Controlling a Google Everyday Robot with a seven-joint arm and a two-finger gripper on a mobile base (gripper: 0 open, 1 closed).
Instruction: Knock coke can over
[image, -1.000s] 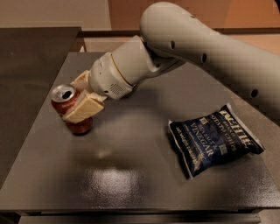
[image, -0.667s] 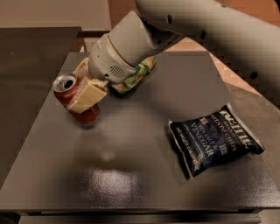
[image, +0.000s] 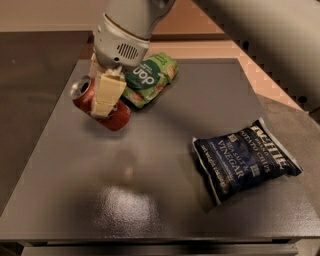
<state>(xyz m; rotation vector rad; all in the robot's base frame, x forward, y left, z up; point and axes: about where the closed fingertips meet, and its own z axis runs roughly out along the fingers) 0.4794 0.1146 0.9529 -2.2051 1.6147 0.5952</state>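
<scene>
Pincer (image: 101, 99) tight around tilted coke can (image: 119, 116), beside green snack bag (image: 151, 78)

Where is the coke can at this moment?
In the camera view, the coke can is tilted, held in the gripper, at the far left part of the table, just left of the green snack bag.

A dark grey bench (image: 165, 165) carries a glare patch near its front; tan floor (image: 280, 82) lies beyond. The gripper (image: 102, 96) hangs over its far-left part.
</scene>
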